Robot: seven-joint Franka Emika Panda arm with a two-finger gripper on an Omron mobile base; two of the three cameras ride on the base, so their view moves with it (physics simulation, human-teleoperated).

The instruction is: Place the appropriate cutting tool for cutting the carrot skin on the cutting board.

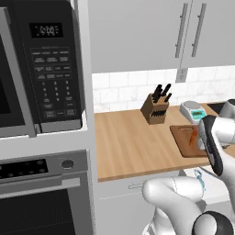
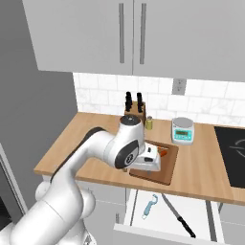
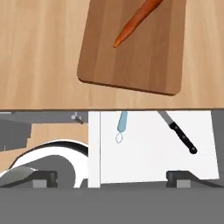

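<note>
While my tool (image 3: 112,177) hangs above the near edge of the tabletop (image 3: 39,52), its tips stand wide apart and hold nothing. I see the peeler (image 3: 122,122) lying in the open white drawer (image 3: 144,153) below the board (image 3: 144,65), with a black-handled knife (image 3: 181,135) to its right. On the board rests the carrot (image 3: 135,19). Far back stand a knife block (image 2: 135,109) and a scale (image 2: 183,130).

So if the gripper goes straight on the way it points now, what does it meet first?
Probably the white floor of the open drawer, just left of the teal peeler's loop end. The gripper looks down over it with the jaws apart; depth is unclear.
</note>
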